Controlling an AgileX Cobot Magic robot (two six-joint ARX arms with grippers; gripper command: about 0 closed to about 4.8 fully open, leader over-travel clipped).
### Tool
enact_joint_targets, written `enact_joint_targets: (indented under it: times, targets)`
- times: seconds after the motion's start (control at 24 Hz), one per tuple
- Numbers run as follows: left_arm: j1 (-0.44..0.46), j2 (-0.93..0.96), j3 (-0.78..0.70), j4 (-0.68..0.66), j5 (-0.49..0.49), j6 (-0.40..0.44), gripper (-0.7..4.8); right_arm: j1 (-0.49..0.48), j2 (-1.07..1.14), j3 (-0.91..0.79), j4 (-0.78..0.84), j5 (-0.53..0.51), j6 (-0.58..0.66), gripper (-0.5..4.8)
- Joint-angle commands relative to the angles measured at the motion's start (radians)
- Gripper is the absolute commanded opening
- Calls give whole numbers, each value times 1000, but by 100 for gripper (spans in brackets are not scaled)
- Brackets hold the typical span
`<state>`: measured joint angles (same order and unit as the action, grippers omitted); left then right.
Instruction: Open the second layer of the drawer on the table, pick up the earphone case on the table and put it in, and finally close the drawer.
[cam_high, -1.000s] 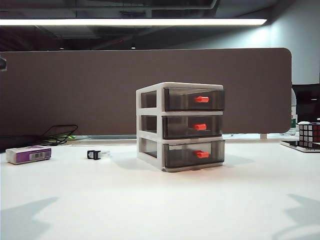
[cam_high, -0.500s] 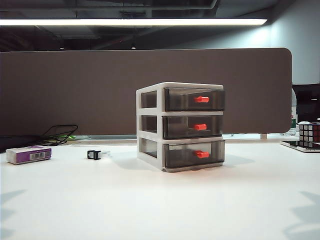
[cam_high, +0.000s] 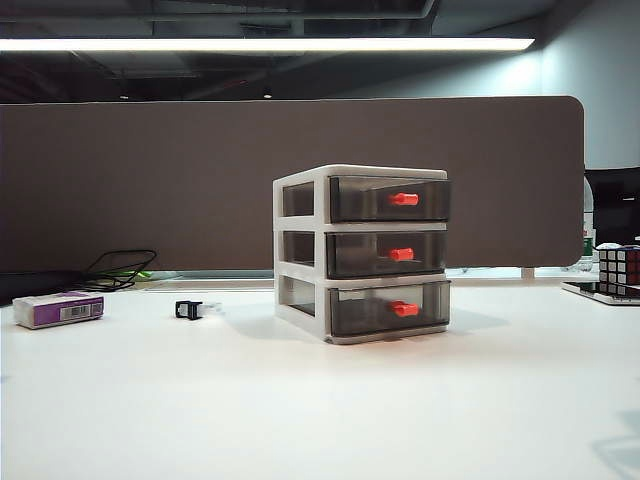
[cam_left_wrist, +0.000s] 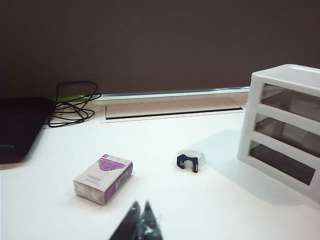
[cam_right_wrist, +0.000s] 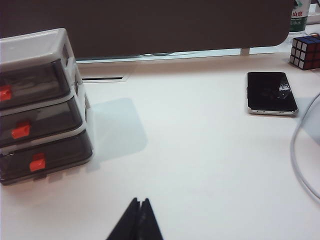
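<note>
Both pincers, left gripper (cam_left_wrist: 140, 218) and right gripper (cam_right_wrist: 136, 216), closed, empty (drawer (cam_high: 361, 252) shut): may grab wrong handle.

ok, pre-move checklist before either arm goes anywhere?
1. Second layer of the drawer shut: ok, flush with the other two.
2. Earphone case located: ok, whitish case between the purple box and the drawers.
3. Left gripper empty: ok, shut on nothing, above the table near the purple box.
4. Right gripper empty: ok, shut, short of the drawer.
5. Path to drawer front: ok, nothing before it.
6. Case inside second layer: no, still on the table.
</note>
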<state>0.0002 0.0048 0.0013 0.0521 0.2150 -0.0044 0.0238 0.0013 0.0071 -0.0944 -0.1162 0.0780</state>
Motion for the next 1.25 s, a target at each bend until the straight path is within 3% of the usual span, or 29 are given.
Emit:
enact_joint_targets:
  times: [0.04,0.38,1.25]
  targets:
    - [2,3,6,-9,-10,4,-5,-3,-2,-6,16,-6,-3,-5]
    - [2,3,6,-149,-9,4,-5,-3,-2,-6,16,-10,-3,-5]
    - [2,3,6,-151,-9,4,-5,-3,-2,-6,16,-9,-3,-5]
